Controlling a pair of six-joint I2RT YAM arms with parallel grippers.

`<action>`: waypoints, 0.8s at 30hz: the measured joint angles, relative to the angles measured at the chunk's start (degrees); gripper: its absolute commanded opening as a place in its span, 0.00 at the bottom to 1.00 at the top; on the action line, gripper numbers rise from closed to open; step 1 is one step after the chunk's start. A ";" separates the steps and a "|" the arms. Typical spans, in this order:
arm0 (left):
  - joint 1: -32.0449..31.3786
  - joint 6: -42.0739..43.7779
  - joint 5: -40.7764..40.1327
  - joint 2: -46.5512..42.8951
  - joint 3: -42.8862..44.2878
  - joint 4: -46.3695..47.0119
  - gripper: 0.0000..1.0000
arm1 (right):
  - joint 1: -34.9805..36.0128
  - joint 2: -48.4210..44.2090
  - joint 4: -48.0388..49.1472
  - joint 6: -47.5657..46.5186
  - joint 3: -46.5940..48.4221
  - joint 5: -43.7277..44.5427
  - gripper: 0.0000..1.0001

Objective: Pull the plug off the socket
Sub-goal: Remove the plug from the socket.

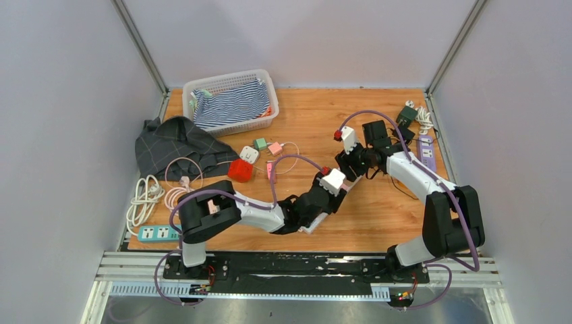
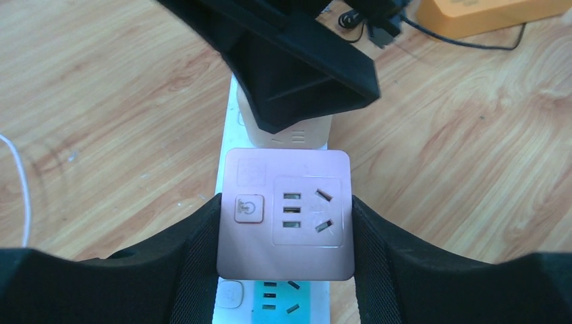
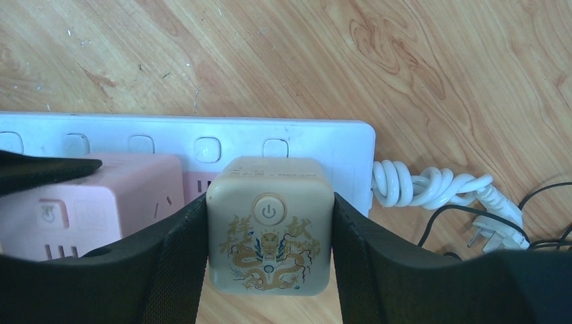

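Note:
A white power strip lies on the wooden table, its near end tinted cyan in the left wrist view. A pink cube plug stands over the strip, and my left gripper is shut on its two sides. Right beside it stands a beige cube plug with a gold dragon print, and my right gripper is shut on its sides. In the top view the left gripper and the right gripper meet at mid-table and hide most of the strip.
The strip's white coiled cable and plug lie at its end. A white basket with striped cloth stands at the back left, by a dark cloth, a red object and small adapters. A purple strip lies far right.

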 measured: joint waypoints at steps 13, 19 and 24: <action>3.74 -4.20 8.66 -3.23 -4.63 2.62 0.00 | 0.00 0.66 0.02 0.04 0.44 -0.59 0.11; -1.64 3.23 -2.01 -1.11 -1.70 0.76 0.00 | 0.11 0.74 -0.79 0.02 0.66 -1.42 0.11; 0.07 0.66 0.68 -1.88 -2.62 0.98 0.00 | 0.15 0.76 -0.87 0.02 0.68 -1.46 0.11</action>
